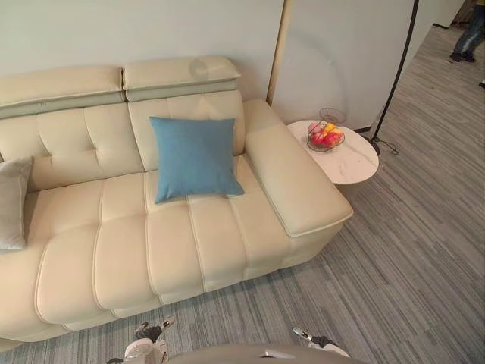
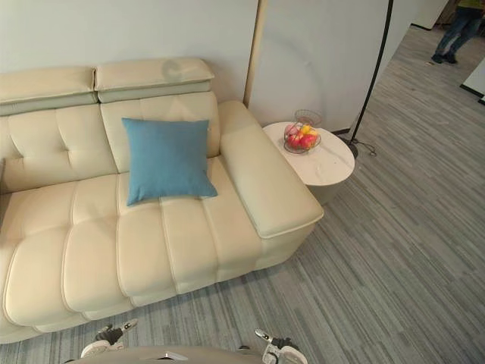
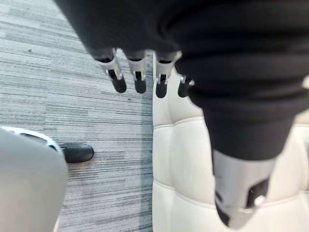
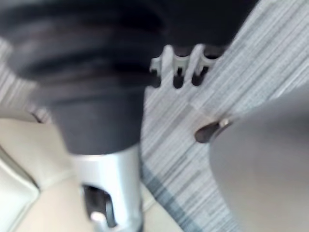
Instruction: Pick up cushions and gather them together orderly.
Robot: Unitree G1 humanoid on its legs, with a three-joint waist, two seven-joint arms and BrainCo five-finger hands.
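Hands first, closest to the lenses: left hand (image 3: 139, 77) is hanging with fingers straight and slack, carrying nothing, over the line where carpet (image 3: 72, 111) is meeting the sofa (image 1: 121, 250) front. Right hand (image 4: 179, 72) is reading the same, loose and empty. Blue cushion (image 1: 195, 157) is leaning upright on the backrest (image 1: 83, 140) at 11 o'clock; grey cushion (image 1: 13, 203) is sitting at 9 o'clock, well apart from it. I'm judging this as the approach, nothing lifted yet. To do it cleanly I'm planning to close in square to the seat, take the blue one by its two side edges with both hands, and walk it toward 9 o'clock. Then I'm setting it upright just beside the grey one, bottom edges level. I'm keeping the right elbow away from the side table (image 1: 356, 163) and fruit bowl (image 1: 326, 136) at 2 o'clock. Left eye view is what's giving me the grey cushion, right at its 9 o'clock border. Wrist views are giving me the finger state and how near each hand is hanging to the seat front.
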